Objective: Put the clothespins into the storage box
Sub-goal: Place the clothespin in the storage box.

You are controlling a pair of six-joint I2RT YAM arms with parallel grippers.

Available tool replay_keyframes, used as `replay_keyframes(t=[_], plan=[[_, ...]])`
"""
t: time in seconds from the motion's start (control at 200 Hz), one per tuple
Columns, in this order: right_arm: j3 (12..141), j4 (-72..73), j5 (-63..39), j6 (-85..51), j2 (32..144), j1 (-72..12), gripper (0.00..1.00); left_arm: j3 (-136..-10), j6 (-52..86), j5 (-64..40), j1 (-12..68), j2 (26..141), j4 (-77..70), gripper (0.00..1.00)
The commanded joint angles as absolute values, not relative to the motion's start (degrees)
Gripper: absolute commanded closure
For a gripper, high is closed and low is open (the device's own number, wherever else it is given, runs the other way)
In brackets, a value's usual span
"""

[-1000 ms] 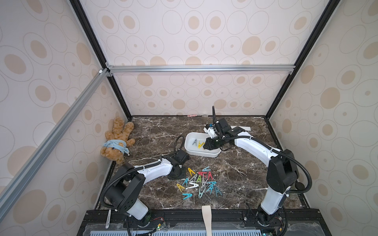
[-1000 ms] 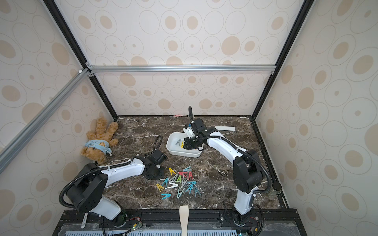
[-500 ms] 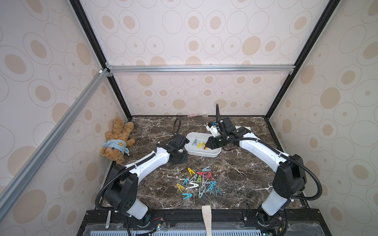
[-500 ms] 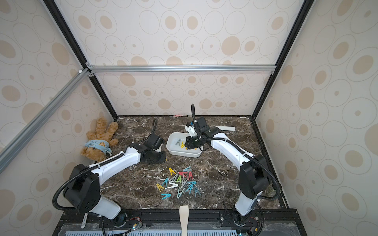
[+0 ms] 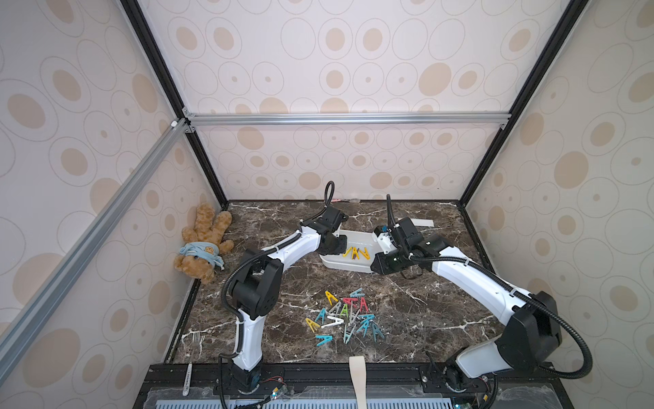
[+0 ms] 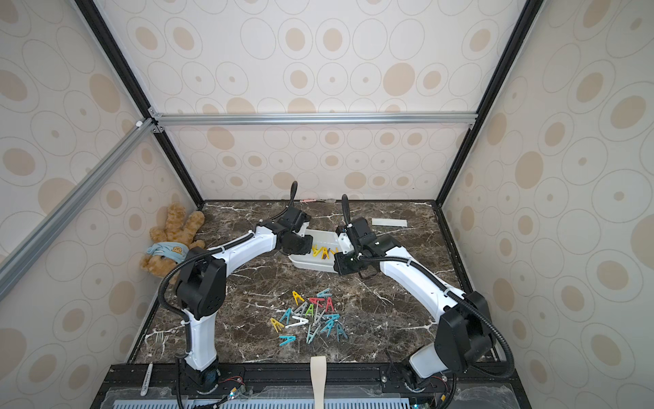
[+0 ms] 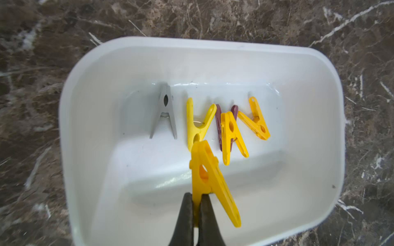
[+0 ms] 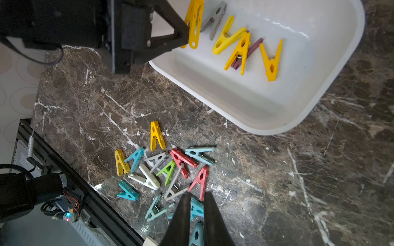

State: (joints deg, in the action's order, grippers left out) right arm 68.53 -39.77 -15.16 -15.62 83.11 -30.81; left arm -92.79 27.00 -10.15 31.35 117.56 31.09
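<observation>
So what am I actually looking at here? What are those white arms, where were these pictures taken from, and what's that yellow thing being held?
Two white robot arms stand at a marble table, and each ends in a two-fingered gripper. The two wide pictures come from one camera head overhead. The two close-ups come from small cameras on the arms' wrists. A pile of coloured clothespins lies on the table. Further back is a white storage box that already holds five more: three yellow, one grey, one purple. The left gripper pinches a yellow clothespin over the box. The right gripper, near the box, points toward the pile with its fingers slightly apart, holding nothing. A teddy bear lies in a corner.
</observation>
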Motion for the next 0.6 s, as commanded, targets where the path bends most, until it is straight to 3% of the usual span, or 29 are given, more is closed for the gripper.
replay_keyframes(t=[0.0, 0.125, 0.185, 0.315, 0.595], plan=[[65.74, -41.66, -13.73, -16.97, 81.28, -31.12, 0.84, -97.49, 24.62, -10.64, 31.02, 120.29, 31.53, 1.00], [63.68, -41.27, -14.02, -17.65, 80.34, -31.11, 0.84, -99.71, 24.61, -10.28, 30.96, 122.65, 32.09, 0.99], [62.79, -40.74, -14.64, -18.01, 80.03, -31.12, 0.83, -100.56, 24.61, -10.33, 30.94, 123.37, 32.49, 0.88], [61.64, -40.26, -15.20, -18.11, 79.79, -31.11, 0.82, -101.37, 24.79, -9.70, 30.98, 123.42, 32.87, 0.76], [60.42, -40.58, -14.34, -18.69, 78.75, -32.13, 0.80, -100.57, 24.88, -9.46, 30.94, 119.66, 32.87, 0.72]])
